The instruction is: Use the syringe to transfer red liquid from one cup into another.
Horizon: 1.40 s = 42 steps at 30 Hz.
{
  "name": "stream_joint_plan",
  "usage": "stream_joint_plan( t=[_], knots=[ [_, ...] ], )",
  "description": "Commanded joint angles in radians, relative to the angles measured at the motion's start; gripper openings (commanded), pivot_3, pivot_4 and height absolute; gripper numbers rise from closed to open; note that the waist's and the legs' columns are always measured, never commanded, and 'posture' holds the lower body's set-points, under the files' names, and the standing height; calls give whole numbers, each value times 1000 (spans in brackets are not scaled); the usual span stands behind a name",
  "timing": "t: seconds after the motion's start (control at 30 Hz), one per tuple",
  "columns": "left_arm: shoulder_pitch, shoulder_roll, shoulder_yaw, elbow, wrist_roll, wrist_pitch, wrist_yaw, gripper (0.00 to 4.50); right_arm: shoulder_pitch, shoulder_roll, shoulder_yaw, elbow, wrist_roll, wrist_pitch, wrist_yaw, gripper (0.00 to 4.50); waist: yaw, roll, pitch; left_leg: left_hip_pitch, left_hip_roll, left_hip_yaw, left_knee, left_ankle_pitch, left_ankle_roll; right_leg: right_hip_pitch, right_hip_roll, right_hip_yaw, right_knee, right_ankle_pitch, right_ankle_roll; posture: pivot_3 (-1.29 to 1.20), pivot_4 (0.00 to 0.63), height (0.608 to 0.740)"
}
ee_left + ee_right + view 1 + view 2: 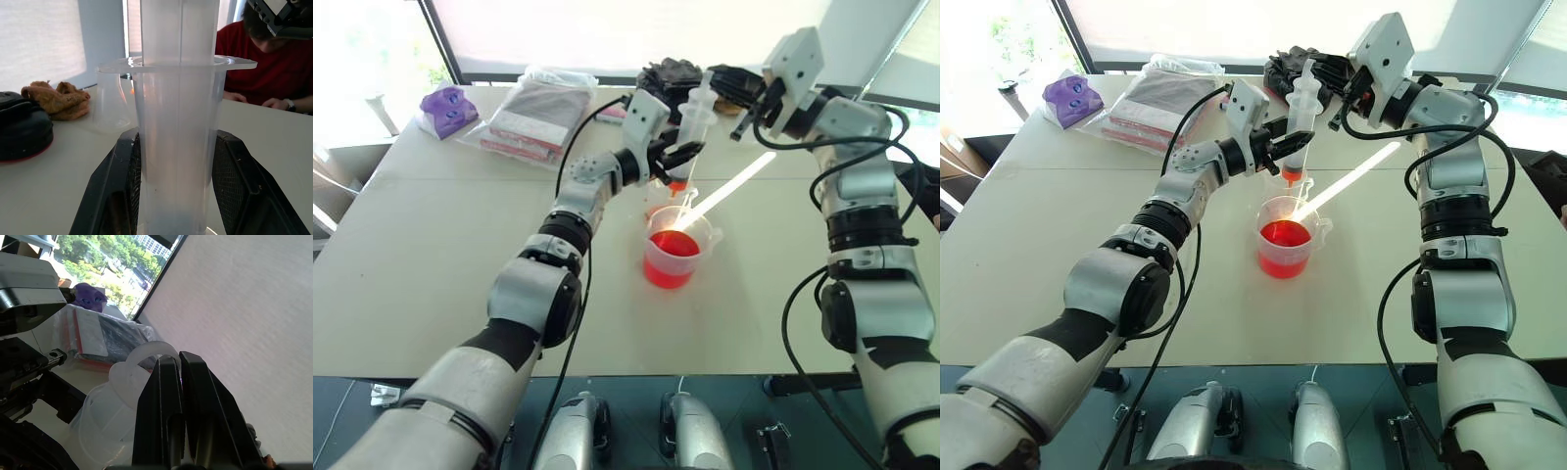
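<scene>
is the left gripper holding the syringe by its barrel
Yes, the left gripper has a black finger pressed on each side of the clear syringe barrel, below its flange.

Bare table (1058, 264) on the near and left sides — open room for passage. At centre, the handled beaker (1285, 245) stands with the upright syringe (1299, 122) just behind it, the left gripper (1280, 149) closed on its barrel; the right gripper (736, 86), fingers together, sits at the plunger top. Far edge crowded — plastic-wrapped packets (1156, 103), purple object (1072, 100), dark cloth (671, 73).
</scene>
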Motion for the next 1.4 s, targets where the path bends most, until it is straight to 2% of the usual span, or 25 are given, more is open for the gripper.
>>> stream_joint_plan(
  t=[0.03, 0.4, 0.73, 1.13, 1.4],
  knots=[
    [-67, 13, 46, -70, -39, 0, 14, 1553, 11, 24, 17, -54, 12, 4, 24, 60, -1, 0, 0, 0, 0, 0, 0, 0, 0, 0, 0, 0, 0, 0, 0, 0, 150, 740],
    [-24, 48, 28, -193, -46, 129, -73, 1553, 18, 39, 12, -71, 14, 20, 17, 60, -1, 0, 0, 0, 0, 0, 0, 0, 0, 0, 0, 0, 1, 0, 0, 0, 150, 740],
    [22, 57, 16, -326, -51, 228, -87, 1553, 40, 58, 10, -89, 16, 31, 7, 60, 0, 0, 0, 0, 0, 0, 0, 0, 0, 0, 0, 0, 1, 0, 0, 0, 150, 740],
    [15, 56, 51, -347, -89, 258, -54, 1553, 63, 60, 13, -119, 17, 52, -7, 60, -1, 0, 0, 0, 0, 0, 0, 0, 0, 0, 0, 0, 1, 0, 0, 0, 150, 740],
    [33, 58, 31, -359, -78, 251, -56, 1553, 64, 44, -4, -131, 22, 64, -21, 60, -1, 0, 0, 0, 0, 0, 0, 0, -1, 0, 0, 0, 1, 0, 0, 0, 150, 740]
  ],
)
